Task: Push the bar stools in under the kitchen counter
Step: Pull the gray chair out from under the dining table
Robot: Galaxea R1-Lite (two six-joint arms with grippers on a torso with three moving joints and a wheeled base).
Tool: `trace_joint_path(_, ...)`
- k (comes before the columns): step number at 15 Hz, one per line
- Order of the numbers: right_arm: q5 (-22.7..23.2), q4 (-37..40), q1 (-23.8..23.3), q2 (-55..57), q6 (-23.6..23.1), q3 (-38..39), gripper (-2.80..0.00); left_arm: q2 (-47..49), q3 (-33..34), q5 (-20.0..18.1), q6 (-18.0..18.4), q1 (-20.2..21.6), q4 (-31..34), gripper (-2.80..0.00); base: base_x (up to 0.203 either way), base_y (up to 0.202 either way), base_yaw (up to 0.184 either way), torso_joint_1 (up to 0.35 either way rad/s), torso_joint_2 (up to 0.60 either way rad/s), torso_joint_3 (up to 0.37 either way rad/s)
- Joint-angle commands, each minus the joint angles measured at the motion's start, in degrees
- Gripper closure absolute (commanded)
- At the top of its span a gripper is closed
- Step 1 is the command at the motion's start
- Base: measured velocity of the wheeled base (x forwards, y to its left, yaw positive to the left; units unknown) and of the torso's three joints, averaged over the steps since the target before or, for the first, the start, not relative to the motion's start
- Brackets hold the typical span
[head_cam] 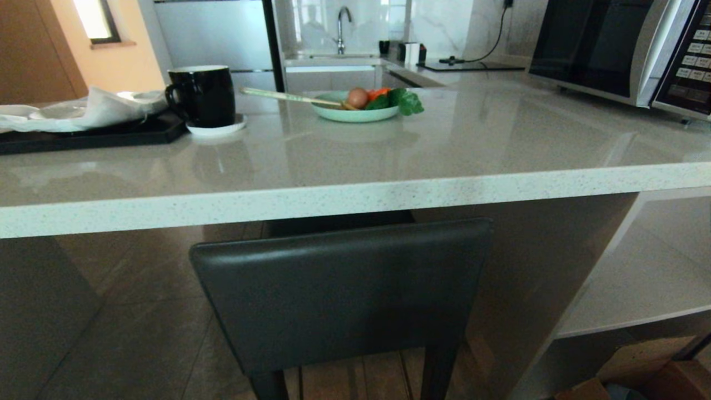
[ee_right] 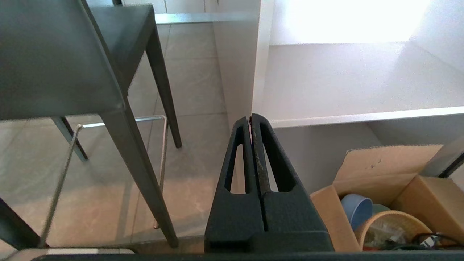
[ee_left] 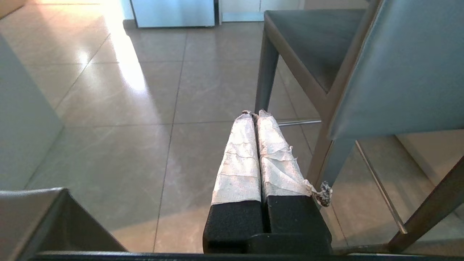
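Note:
One of the bar stools (head_cam: pixel 341 294) stands right in front of me, its dark grey backrest just below the thick speckled edge of the kitchen counter (head_cam: pixel 355 200). Neither gripper shows in the head view. The left gripper (ee_left: pixel 255 115), fingers wrapped in white tape, is shut and empty; it hangs over the tiled floor beside the stool (ee_left: pixel 398 72). The black right gripper (ee_right: pixel 251 117) is shut on nothing too, with the same stool (ee_right: pixel 54 61) and its thin metal footrest (ee_right: pixel 119 121) on its other side.
On the worktop sit a black mug (head_cam: pixel 203 95), a green dish of vegetables (head_cam: pixel 355 111), a dark tray with a cloth (head_cam: pixel 83 133) and a microwave (head_cam: pixel 622 50). The counter's slab leg (ee_right: pixel 235 65), an open shelf (ee_right: pixel 344 79) and a cardboard box of bowls (ee_right: pixel 380 174) are to the right.

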Motion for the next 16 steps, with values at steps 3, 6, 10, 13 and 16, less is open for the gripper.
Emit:
trace_joint_path(3,0.0,0.0,0.0,0.1,0.0,0.0,0.00,0.0,0.1,0.0,0.0,0.0,0.0,0.00,0.000,0.000,0.000,-0.028,0.10,0.078)
trace_joint_path(6,0.0,0.0,0.0,0.1,0.0,0.0,0.00,0.1,0.1,0.0,0.0,0.0,0.0,0.00,0.000,0.000,0.000,0.000,0.01,0.008)
trace_joint_path(10,-0.1,0.0,0.0,0.1,0.3,0.0,0.00,0.1,0.1,0.0,0.0,0.0,0.0,0.00,0.000,0.000,0.000,0.000,0.00,0.000)
trace_joint_path(13,-0.1,0.0,0.0,0.1,0.3,0.0,0.00,0.1,0.1,0.0,0.0,0.1,0.0,0.00,0.000,0.000,0.000,0.000,0.00,0.000)
trace_joint_path(16,-0.1,0.0,0.0,0.1,0.3,0.0,0.00,0.0,0.1,0.0,0.0,0.0,0.0,0.00,0.001,-0.097,0.012,0.002,0.00,0.004)
